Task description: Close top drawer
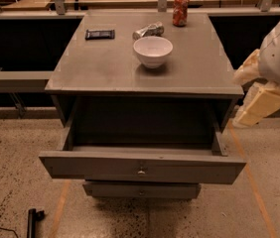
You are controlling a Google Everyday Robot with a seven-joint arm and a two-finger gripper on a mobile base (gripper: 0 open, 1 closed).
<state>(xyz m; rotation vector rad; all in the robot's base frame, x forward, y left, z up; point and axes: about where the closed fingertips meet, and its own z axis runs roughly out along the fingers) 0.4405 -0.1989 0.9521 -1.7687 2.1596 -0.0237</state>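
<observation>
The top drawer point(141, 166) of the grey cabinet point(105, 68) is pulled far out toward me, and its inside is dark. Its flat grey front carries a small metal knob point(141, 171) at the middle. My gripper point(251, 95) hangs at the right edge of the view, beside the cabinet's right side and above the floor. It is apart from the drawer, level with the cabinet's top front corner. It holds nothing that I can see.
On the cabinet top stand a white bowl point(152, 51), a red can point(180, 10), a crushed silver can point(148, 30) and a dark flat bar point(100, 33). A lower drawer front point(141, 189) sticks out slightly. A black object point(32, 221) lies on the floor.
</observation>
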